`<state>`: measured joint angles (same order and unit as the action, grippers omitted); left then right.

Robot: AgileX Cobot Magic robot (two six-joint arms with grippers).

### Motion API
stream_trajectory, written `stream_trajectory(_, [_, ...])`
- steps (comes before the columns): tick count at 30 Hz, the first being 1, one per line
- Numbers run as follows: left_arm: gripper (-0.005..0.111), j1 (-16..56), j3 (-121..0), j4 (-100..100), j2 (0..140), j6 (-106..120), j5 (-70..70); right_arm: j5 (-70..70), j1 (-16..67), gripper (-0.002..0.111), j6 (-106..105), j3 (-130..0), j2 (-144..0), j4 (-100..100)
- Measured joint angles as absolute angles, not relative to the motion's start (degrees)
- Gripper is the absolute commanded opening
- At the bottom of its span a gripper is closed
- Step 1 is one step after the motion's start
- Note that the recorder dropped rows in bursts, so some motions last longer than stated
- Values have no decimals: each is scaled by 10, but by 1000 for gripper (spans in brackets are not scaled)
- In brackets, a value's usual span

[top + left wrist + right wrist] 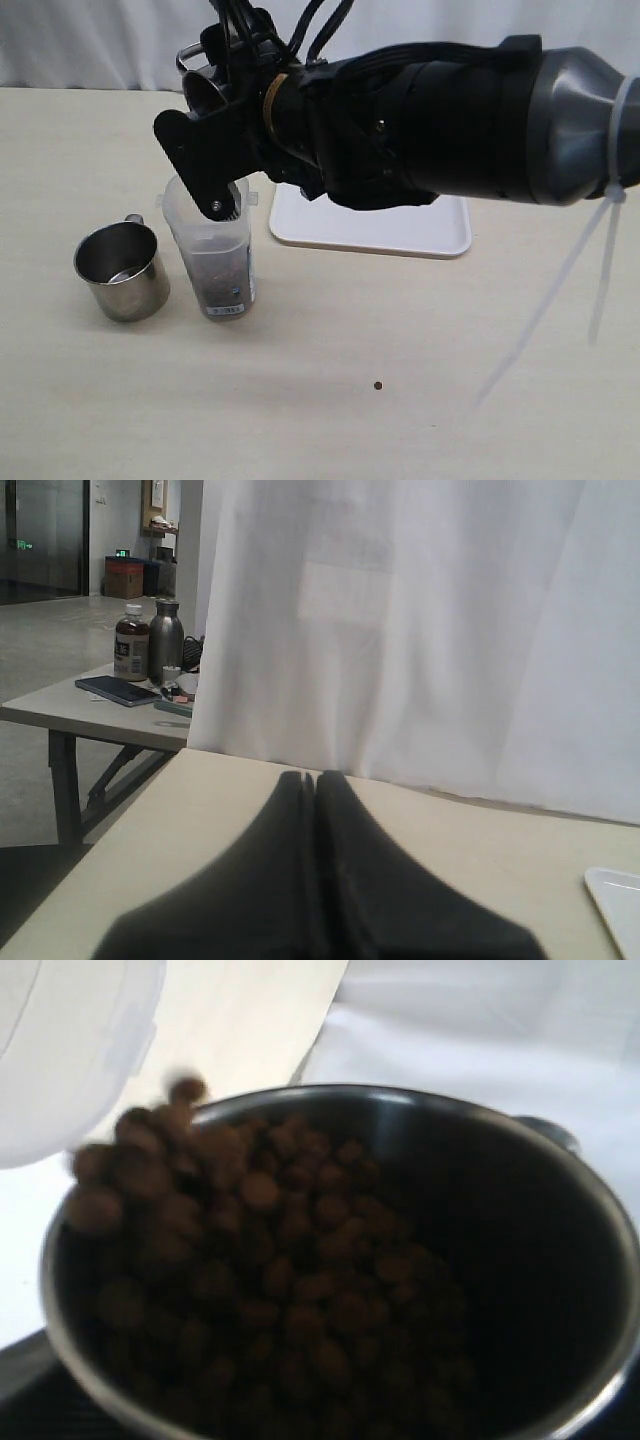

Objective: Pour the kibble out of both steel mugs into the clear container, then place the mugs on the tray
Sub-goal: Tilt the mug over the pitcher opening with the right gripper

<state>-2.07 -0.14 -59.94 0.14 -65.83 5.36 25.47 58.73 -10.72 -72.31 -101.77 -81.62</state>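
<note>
**Mid-pour on the right side, left side parked**

Front of my tabletop [300,430]: one stray kibble pellet [378,385], well apart from everything else. Further back on the left, the second steel mug [120,272] stands upright and looks empty. It is just beside the clear container [212,262]; I can't tell if they touch. The container is upright, with kibble [218,278] filling its lower part and a white label [226,311] near the base.

Over its rim, my right fingers [200,160] are spread wide and clamped around the tilted steel mug [205,92], which is tipped toward the container mouth. In the right wrist view that mug is packed with pellets heaped against the low lip. A few are blurred at the edge, next to the container rim.

The tray [400,240] lies flat behind and to the right of the container, partly hidden by the arm. White curtain [90,40] at the back.

In the left wrist view, the left fingers [290,860] are pressed together with nothing between them, over bare tabletop and facing the curtain. A tray corner shows at the edge. Beyond is another table [60,715] with a phone [115,690], a bottle [130,642] and a flask [166,640].
</note>
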Motion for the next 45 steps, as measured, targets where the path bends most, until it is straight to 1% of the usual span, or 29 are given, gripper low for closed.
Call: stream_trajectory(45, [0,-21,-1,-599,1,-658,54,252,587,5,-107,-723,-1018,-919])
